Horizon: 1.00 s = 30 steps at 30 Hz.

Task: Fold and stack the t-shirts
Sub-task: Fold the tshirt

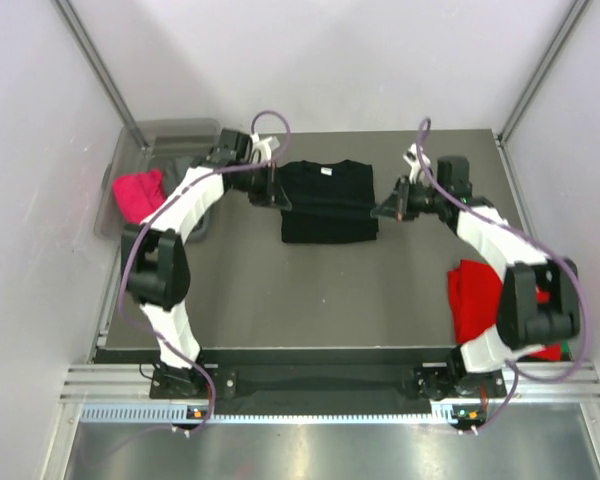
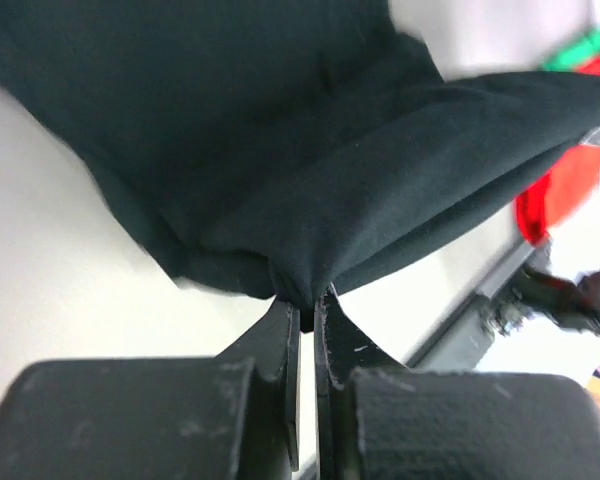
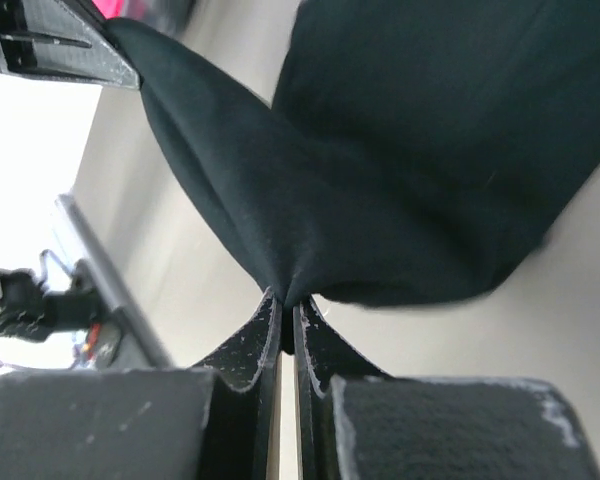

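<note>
Near right: red t-shirt [image 1: 472,300], folded on table [image 1: 280,300], partly under right arm. Mid-table: black t-shirt [image 1: 325,205], mid-fold, one edge held up by both grippers. Only the wrist views show the left gripper [image 2: 302,305] and right gripper [image 3: 287,305] each pinched closed on its cloth. Far left: tub [image 1: 170,132] holding pink-red t-shirt [image 1: 138,192].

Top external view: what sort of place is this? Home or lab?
Most likely a lab robot cell, not a home: plain white panel walls, metal corner posts, and a dark table edged with aluminium rail.
</note>
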Available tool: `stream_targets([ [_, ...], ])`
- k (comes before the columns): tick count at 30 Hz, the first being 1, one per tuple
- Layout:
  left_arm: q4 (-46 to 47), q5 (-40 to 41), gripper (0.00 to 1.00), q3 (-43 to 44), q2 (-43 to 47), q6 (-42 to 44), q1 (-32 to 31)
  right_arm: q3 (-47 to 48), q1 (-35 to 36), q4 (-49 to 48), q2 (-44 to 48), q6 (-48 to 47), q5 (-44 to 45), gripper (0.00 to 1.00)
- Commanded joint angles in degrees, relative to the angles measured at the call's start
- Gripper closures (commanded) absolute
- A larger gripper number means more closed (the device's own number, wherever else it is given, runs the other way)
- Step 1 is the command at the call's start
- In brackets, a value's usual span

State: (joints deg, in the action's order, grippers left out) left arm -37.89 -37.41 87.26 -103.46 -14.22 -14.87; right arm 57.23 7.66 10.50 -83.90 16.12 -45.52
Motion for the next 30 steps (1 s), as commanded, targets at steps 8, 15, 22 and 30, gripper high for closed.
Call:
stream_targets([
  [8, 9.4, 10.5, 1.00, 17.2, -13.6, 3.6, 2.1, 27.3, -1.4, -5.7, -23.5, -6.1, 2.7, 1.00],
  [15, 10.7, 12.1, 1.00, 30.8, -25.3, 2.9, 2.8, 42.7, -1.8, -6.1, -36.0, -5.6, 4.1, 1.00],
  [22, 12.7, 14.2, 1.00, 36.2, -31.8, 3.3, 2.8, 49.3, -1.6, -6.9, -43.4, -6.1, 4.6, 1.00],
  [30, 10.7, 19.8, 0.50, 38.8, -28.0, 4.6, 2.5, 53.0, -2.7, 1.2, -42.1, -12.2, 7.6, 0.31],
])
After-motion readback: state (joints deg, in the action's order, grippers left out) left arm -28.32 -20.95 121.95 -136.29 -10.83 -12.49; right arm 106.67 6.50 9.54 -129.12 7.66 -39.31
